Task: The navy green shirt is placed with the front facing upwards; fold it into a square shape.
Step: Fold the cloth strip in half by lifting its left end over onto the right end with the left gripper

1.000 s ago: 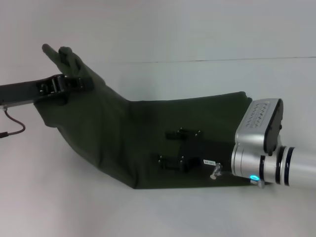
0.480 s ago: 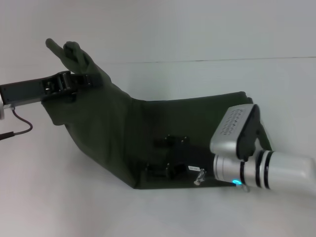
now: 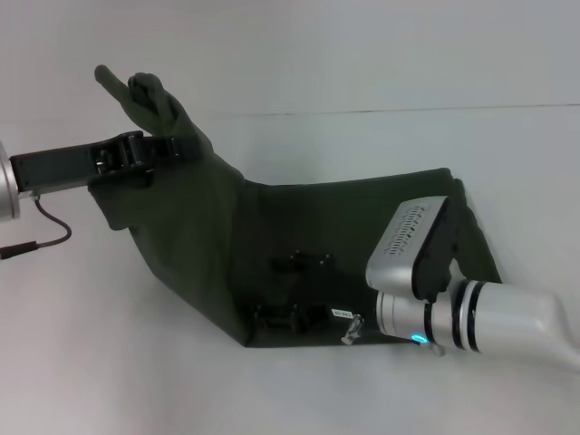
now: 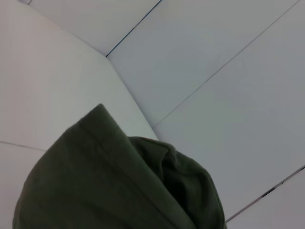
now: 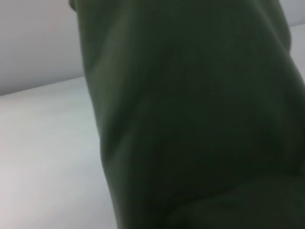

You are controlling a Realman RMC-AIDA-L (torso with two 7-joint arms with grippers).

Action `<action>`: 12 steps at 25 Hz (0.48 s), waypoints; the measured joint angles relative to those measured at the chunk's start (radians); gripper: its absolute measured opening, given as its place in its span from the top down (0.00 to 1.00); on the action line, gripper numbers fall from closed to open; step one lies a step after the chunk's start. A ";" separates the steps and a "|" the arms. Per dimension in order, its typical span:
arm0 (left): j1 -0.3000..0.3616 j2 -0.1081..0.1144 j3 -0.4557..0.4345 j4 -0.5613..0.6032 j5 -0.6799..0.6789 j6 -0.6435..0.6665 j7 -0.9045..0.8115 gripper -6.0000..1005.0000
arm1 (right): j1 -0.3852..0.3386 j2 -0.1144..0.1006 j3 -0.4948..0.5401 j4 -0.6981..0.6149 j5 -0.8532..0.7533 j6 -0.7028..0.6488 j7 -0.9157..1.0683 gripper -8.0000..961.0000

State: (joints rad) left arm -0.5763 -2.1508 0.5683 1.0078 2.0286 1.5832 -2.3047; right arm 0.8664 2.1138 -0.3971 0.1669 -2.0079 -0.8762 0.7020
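Two grippers are engaged. Nearest you, the right gripper [image 3: 304, 290] rests low on the navy green shirt [image 3: 308, 236], which lies beneath and beyond it on the table [image 3: 381, 72]; you cannot tell whether its fingers are spread or pressed together. Farther off, the left gripper [image 3: 168, 145] is pinching a raised bunch of fabric, the cloth draping down from it. Judged step: a fold in progress. Next, carry the lifted end across toward the right gripper

Bare table [image 3: 381, 72] lies open beyond the shirt [image 3: 299, 236]; both arms are at the shirt.
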 joint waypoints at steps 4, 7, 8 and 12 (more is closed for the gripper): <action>-0.001 -0.003 0.000 -0.001 -0.009 -0.003 0.000 0.90 | -0.032 -0.009 0.023 -0.018 0.004 -0.016 0.007 0.14; -0.013 -0.010 0.011 -0.008 -0.015 -0.013 0.001 0.90 | -0.077 -0.014 0.049 -0.063 0.004 -0.065 0.013 0.14; -0.015 -0.010 0.014 -0.011 -0.015 -0.016 0.001 0.90 | -0.089 -0.015 0.050 -0.083 0.004 -0.082 0.021 0.14; -0.043 -0.012 0.045 -0.054 -0.028 -0.052 0.001 0.89 | -0.140 -0.017 0.047 -0.160 0.002 -0.148 0.072 0.14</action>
State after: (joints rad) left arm -0.6197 -2.1626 0.6133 0.9540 2.0006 1.5310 -2.3035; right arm 0.7263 2.0971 -0.3503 0.0066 -2.0059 -1.0241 0.7744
